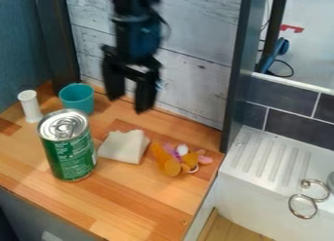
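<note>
The black gripper (134,99) hangs open above the back of the wooden counter, in front of the whitewashed plank wall, with nothing between its fingers. Below it on the counter lies a folded off-white cloth (124,146). Right of the cloth is a small orange, purple and pink toy (177,158). A green can (68,150) with a silver lid stands upright to the left of the cloth. Behind the can are a teal cup (77,98) and, at the far left, a white cylinder (30,106), both upright.
A dark upright post (236,74) rises at the counter's right back corner. Beyond the right edge is a white sink unit (261,159) with a ridged drainboard and metal rings (308,198). Dark tiles (293,120) line the wall behind it. A dark blue panel bounds the left side.
</note>
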You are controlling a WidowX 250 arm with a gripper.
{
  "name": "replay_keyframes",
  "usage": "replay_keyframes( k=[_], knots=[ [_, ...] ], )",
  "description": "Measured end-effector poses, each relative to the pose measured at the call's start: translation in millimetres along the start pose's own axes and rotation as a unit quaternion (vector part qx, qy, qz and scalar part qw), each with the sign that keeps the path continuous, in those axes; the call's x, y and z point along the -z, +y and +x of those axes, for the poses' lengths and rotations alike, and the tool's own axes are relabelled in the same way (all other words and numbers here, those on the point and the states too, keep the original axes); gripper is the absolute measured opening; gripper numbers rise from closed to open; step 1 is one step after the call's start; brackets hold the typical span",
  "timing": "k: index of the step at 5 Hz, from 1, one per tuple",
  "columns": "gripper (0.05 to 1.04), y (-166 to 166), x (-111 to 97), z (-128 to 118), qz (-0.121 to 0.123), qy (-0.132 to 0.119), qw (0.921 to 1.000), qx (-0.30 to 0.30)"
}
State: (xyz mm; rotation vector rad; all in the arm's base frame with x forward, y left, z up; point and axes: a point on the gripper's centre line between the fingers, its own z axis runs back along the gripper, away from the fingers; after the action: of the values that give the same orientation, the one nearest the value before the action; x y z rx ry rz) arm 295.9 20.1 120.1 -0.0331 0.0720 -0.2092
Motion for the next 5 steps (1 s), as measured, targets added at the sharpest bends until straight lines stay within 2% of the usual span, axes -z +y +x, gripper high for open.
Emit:
replay_keyframes(
  k=[1, 2, 3, 5],
  knots=[
    [1.001, -21, 23, 27, 0.013, 0.032, 0.9982, 0.049],
    [1.001, -35, 39, 39, 0.037, 0.058, 0.994, 0.085],
    [1.001, -43, 51, 42, 0.06, 0.058, 0.9921, 0.094],
    [1.001, -37, 72, 45, 0.079, 0.04, 0.9911, 0.1]
  ],
)
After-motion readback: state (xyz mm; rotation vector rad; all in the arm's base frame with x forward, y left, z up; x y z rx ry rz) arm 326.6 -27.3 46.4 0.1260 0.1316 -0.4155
